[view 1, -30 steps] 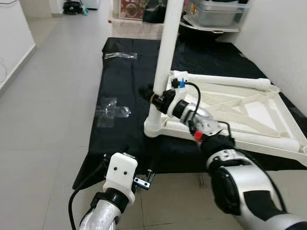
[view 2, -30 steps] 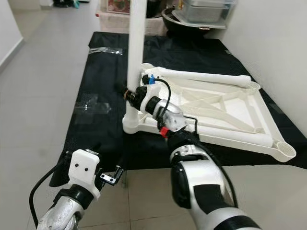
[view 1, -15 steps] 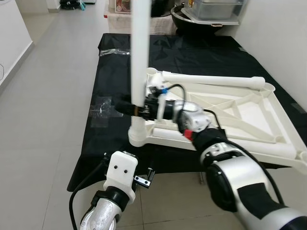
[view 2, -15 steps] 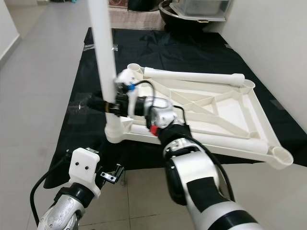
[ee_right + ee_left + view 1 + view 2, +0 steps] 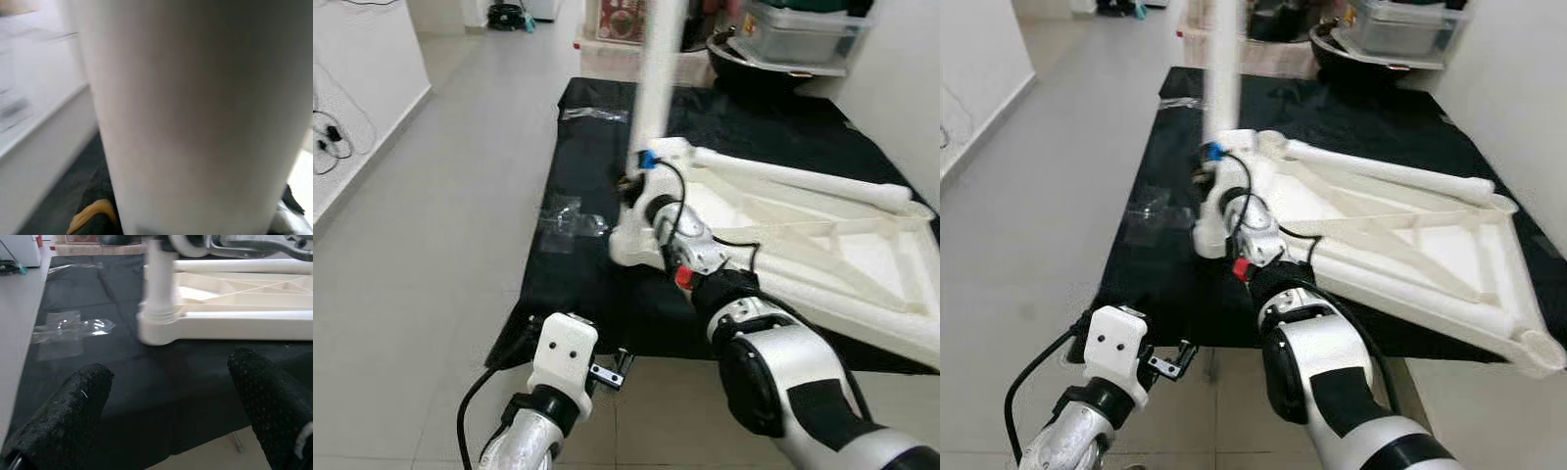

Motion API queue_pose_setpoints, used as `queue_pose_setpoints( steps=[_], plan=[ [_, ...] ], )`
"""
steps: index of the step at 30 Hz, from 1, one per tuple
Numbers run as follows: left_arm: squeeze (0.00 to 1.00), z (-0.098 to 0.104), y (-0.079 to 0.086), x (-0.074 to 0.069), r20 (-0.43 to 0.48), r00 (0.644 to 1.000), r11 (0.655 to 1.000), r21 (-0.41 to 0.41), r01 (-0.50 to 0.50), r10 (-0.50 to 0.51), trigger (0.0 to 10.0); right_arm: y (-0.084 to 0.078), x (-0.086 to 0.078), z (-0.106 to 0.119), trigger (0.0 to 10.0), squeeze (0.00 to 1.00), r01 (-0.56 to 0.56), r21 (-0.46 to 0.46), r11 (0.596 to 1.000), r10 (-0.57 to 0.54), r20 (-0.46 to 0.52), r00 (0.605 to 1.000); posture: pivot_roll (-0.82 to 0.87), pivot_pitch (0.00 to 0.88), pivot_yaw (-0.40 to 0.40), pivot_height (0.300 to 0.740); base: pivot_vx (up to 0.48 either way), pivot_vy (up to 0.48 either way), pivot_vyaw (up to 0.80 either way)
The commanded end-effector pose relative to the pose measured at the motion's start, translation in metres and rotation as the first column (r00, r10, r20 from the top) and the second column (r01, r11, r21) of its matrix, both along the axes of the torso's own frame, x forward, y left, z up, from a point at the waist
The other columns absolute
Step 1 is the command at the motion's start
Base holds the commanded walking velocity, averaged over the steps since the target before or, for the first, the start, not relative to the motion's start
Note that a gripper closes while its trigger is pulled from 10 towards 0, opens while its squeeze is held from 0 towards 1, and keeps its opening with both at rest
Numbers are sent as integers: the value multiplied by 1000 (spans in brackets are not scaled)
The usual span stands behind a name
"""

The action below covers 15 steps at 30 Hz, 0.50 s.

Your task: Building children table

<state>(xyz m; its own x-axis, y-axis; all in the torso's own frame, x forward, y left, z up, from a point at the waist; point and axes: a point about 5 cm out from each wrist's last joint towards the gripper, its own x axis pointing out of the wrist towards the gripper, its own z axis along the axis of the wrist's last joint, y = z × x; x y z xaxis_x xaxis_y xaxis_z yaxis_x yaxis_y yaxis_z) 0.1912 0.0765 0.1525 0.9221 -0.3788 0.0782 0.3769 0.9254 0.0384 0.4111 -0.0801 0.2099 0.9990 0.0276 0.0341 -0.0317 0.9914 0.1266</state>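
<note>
Right gripper (image 5: 641,189) clamped on white table leg (image 5: 658,73), low on shaft, just above corner socket of upturned tabletop (image 5: 822,245). Prob. light, stiff, slick plastic; grip low, keep upright. Left gripper (image 5: 171,396) spread wide, empty, hanging short of mat edge.

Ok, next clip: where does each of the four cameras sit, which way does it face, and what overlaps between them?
Left eye, on the head, facing forward and down: upturned white table top on the black cloth, both arms, right gripper at the upright table leg.
Right eye, beside it: same scene, slightly shifted.
Left wrist, low by the cloth's near edge: its open fingers frame the leg's socket corner and strips of clear tape.
Right wrist: pressed close against the leg.
All four share the leg.
</note>
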Motion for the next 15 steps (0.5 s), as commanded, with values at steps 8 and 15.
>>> queue_pose_setpoints(
  steps=[8, 15],
  plan=[
    [0, -2, -1, 0, -10, 1000, 1000, 3, 3, -3, 10000, 22, -12, -16, 10000, 1000, 23, 96, 995, -22, -15, 1000, 110, 86, -101, 740, 0, 0, 0],
    [0, -2, -1, 1, -10, 1000, 1000, 0, 2, -2, 10000, 21, -10, -2, 10000, 0, -201, 95, 975, 189, 116, 975, 106, 93, -101, 740, 0, 0, 0]
  ],
)
